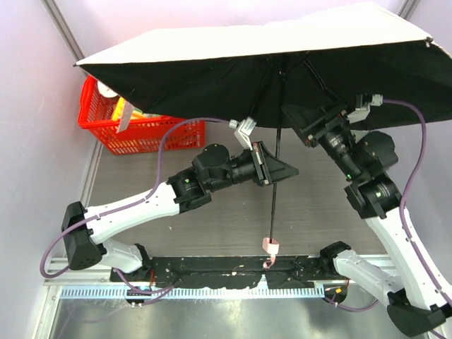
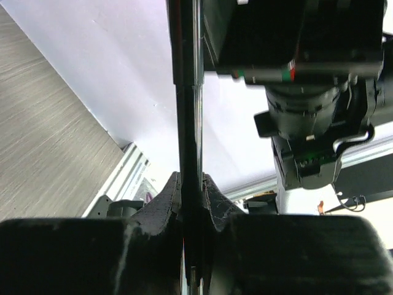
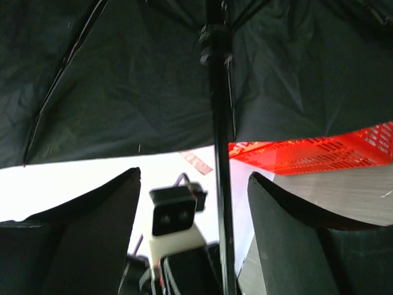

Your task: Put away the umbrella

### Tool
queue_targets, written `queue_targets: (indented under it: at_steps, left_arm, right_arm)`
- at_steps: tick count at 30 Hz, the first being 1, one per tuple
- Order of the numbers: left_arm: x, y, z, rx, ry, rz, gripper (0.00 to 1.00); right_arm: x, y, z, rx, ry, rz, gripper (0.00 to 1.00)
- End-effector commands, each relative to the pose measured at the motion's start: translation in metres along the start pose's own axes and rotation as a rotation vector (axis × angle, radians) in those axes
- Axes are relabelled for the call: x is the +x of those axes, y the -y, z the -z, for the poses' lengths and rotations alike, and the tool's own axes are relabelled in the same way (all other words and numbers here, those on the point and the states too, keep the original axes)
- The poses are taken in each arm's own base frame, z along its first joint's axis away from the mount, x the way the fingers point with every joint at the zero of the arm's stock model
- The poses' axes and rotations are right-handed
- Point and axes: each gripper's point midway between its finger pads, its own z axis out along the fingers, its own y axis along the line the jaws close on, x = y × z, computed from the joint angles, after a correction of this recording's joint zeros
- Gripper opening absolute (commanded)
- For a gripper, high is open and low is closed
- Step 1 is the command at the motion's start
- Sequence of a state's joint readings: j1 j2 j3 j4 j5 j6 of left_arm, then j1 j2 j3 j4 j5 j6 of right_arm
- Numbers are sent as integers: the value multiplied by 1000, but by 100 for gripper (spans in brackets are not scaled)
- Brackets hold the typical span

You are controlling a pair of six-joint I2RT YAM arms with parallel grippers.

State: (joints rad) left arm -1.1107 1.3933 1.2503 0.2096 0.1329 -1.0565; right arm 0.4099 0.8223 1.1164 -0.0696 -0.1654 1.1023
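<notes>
The umbrella [image 1: 268, 42] is open, white on top and black underneath, its canopy spread over the back of the table. Its thin black shaft [image 1: 274, 205] runs down to the small pink handle [image 1: 270, 246] near the front edge. My left gripper [image 1: 282, 170] is shut on the shaft about midway; in the left wrist view the shaft [image 2: 187, 123] is pinched between the pads. My right gripper [image 1: 296, 121] sits higher, just under the canopy. In the right wrist view it [image 3: 193, 177] is open, with the shaft [image 3: 220, 123] passing between the fingers, nearer the right one, untouched.
A red plastic basket [image 1: 141, 131] with items inside stands at the back left, partly under the canopy; it also shows in the right wrist view [image 3: 319, 153]. Pale walls close in left and right. A black strip [image 1: 212, 268] runs along the front edge.
</notes>
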Motion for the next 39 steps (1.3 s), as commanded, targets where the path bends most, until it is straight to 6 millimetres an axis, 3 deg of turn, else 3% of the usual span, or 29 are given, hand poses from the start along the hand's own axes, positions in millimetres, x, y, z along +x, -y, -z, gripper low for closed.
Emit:
queue_targets:
  at_steps: [1,6,11,12,13,20,28,31,35,36,37,39]
  left_arm:
    - [-32,54,20,168,108,-52,0]
    - [-29,54,23,177,99,-56,0]
    - [-26,49,24,166,95,-54,0]
    - [-26,49,24,165,93,-52,0]
    - [-26,48,23,162,95,-54,0]
    - [-21,42,18,155,78,-43,0]
    - [-21,39,15,145,77,-41,0]
    - [-20,39,13,145,70,-42,0]
    - [-17,39,10,153,54,-32,0]
    - [-15,40,10,155,48,-29,0]
    - [-15,39,10,153,49,-28,0]
    - [-14,40,10,156,44,-30,0]
  right_arm:
    - [-28,-8,-23,12,85,14,75]
    - [-36,-4,-52,-35,71,-40,73]
    - [-56,-24,-68,-147,83,-50,63]
    - [-55,-20,-75,-143,70,-55,62]
    - [-58,-29,-75,-173,67,-52,59]
    - [-64,-38,-80,-245,59,-87,57]
    - [-62,-62,-67,-378,44,-72,64]
    - [-63,-58,-73,-338,43,-75,64]
    - [-64,-50,-84,-298,35,-70,55]
    - [-66,-50,-86,-301,37,-63,45]
    - [-65,-48,-87,-295,35,-61,42]
    - [-64,-40,-91,-259,31,-41,41]
